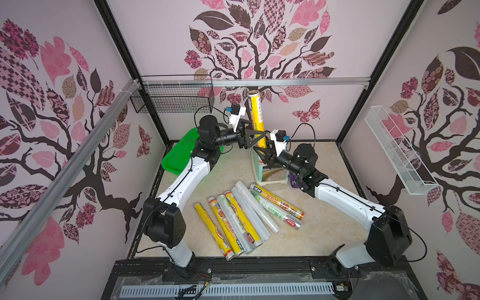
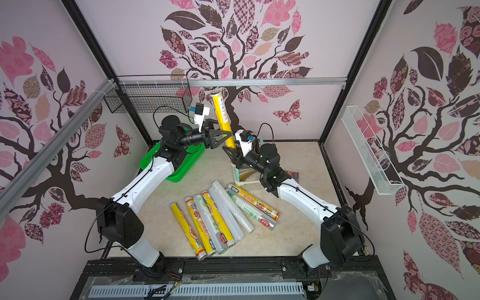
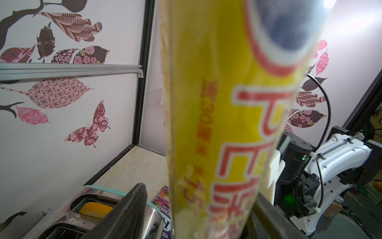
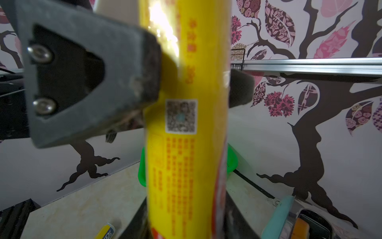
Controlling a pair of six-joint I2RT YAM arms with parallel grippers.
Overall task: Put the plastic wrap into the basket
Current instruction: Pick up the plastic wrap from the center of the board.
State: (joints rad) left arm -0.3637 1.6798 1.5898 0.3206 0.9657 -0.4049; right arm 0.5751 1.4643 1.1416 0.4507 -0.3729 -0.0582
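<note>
One yellow plastic wrap roll [image 1: 255, 114] [image 2: 220, 111] stands upright in the air above the back of the table. My right gripper [image 1: 258, 154] [image 4: 186, 223] is shut on its lower end. My left gripper [image 1: 259, 137] [image 3: 201, 192] straddles the roll's middle. One finger [image 3: 128, 207] is still a small gap away from the roll, so the jaws are open around it. Several more rolls [image 1: 246, 215] [image 2: 220, 218] lie side by side on the table in front. The green basket [image 1: 176, 153] [image 2: 179, 171] [image 4: 232, 161] sits at the back left, partly hidden by the left arm.
A steel toaster [image 1: 272, 174] stands under the right gripper, with a purple candy bag [image 1: 293, 181] beside it. A black wire basket [image 1: 174, 101] hangs on the back wall. A white wire rack [image 1: 397, 150] hangs on the right wall.
</note>
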